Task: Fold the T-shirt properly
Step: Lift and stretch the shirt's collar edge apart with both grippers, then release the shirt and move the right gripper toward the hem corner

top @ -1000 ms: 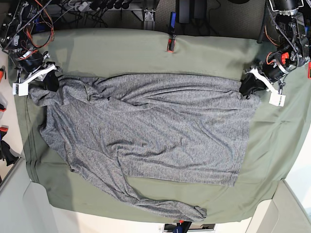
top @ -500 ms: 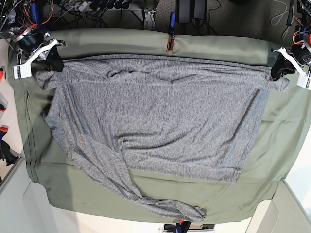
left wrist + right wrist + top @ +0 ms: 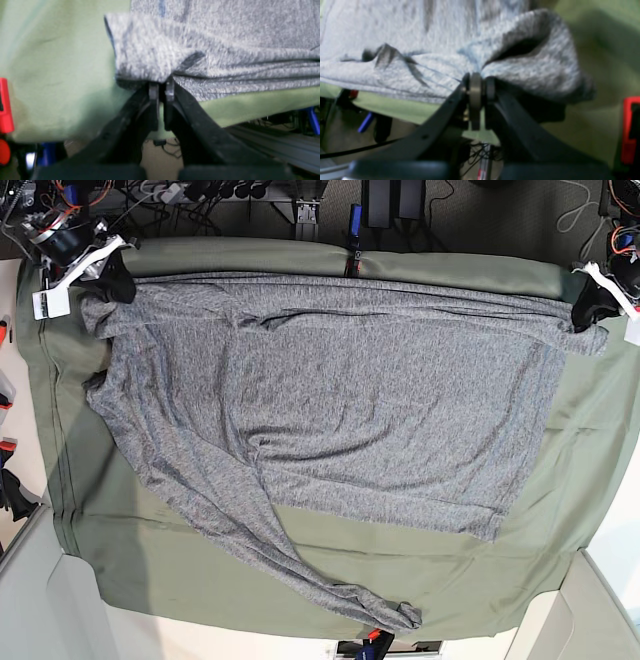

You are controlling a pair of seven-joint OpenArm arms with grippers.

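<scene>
At the far table edge, left claw (image 3: 161, 91) and right claw (image 3: 480, 86) each pinch the T-shirt (image 3: 330, 400)

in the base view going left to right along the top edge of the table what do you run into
right tool, shut on a T-shirt corner → stretched top edge of the T-shirt → red and black clip just above that edge on the green table cloth → left tool, shut on the other corner
</scene>
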